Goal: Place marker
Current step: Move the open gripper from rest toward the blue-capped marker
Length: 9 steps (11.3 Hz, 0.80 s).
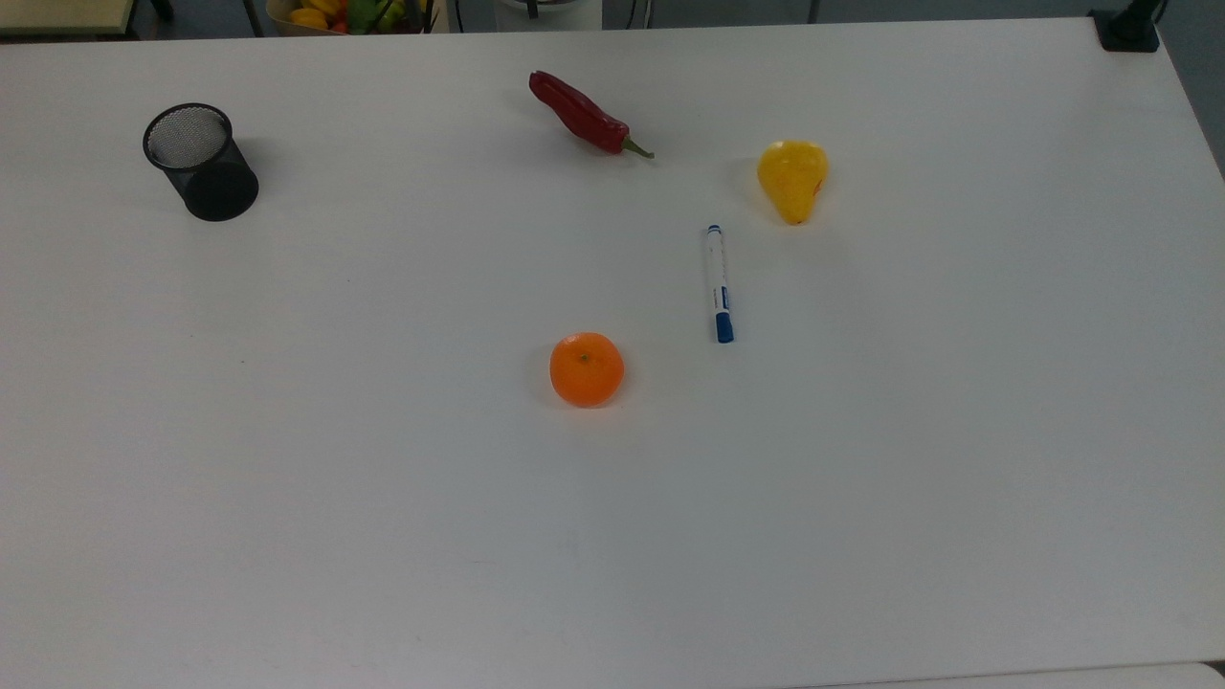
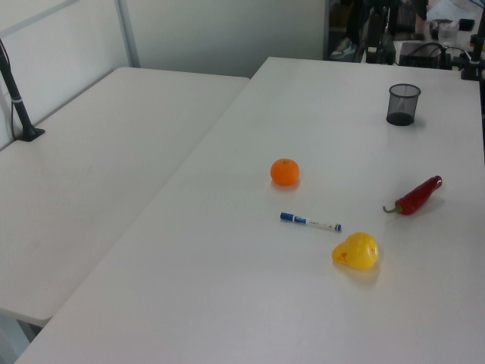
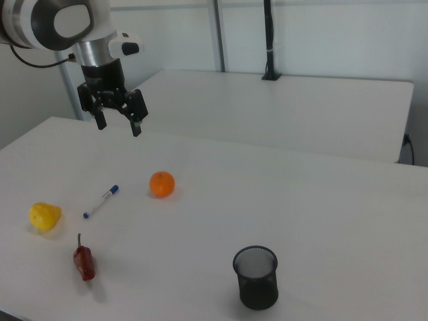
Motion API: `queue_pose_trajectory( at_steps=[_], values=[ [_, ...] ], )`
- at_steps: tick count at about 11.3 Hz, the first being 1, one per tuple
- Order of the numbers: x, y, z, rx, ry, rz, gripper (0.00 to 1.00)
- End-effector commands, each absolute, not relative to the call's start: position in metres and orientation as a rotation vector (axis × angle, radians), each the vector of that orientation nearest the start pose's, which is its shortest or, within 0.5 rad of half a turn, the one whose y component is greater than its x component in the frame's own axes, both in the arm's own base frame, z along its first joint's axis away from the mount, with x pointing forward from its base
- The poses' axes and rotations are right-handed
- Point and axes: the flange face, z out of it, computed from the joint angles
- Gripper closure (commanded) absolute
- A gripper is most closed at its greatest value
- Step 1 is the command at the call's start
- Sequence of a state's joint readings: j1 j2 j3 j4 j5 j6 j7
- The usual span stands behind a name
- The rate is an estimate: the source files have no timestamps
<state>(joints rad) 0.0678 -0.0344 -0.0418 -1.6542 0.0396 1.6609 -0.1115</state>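
Currently the marker (image 1: 718,283) lies flat on the white worktop (image 1: 383,478), untouched, between the orange (image 1: 587,369) and the yellow pear (image 1: 792,179), apart from both; in the top view its blue cap points down-frame. The red chili (image 1: 586,115) sits further off, the black mesh cup (image 1: 200,161) well apart at the top view's left.

In the right view the gripper (image 3: 118,122) hangs high above the worktop, fingers spread wide, holding nothing, and up-frame of the marker (image 3: 101,201).

Step in hand, as judged: the approach for pick-up. To do it well:
- centre over the white barrel, not the cap end;
- turn the wrist so the fingers close across the barrel's width;
- descend straight, stopping just short of the worktop;
- close gently, since a round barrel may roll.

Destination is probably the mesh cup; the task does not say.
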Motion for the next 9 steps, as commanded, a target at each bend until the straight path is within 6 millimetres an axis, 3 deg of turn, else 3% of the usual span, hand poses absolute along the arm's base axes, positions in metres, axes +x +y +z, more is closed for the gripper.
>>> queue_pose_trajectory(
  at_steps=[1,2,7,9],
  values=[
    [0.549,0.018,0.611,-3.086,-0.233,-0.089,0.00],
    [0.552,0.021,0.607,-3.085,-0.228,-0.084,0.00],
    [0.567,0.089,0.577,-3.082,-0.376,-0.065,0.00],
    [0.579,0.107,0.557,-3.093,-0.263,-0.076,0.00]
  ],
)
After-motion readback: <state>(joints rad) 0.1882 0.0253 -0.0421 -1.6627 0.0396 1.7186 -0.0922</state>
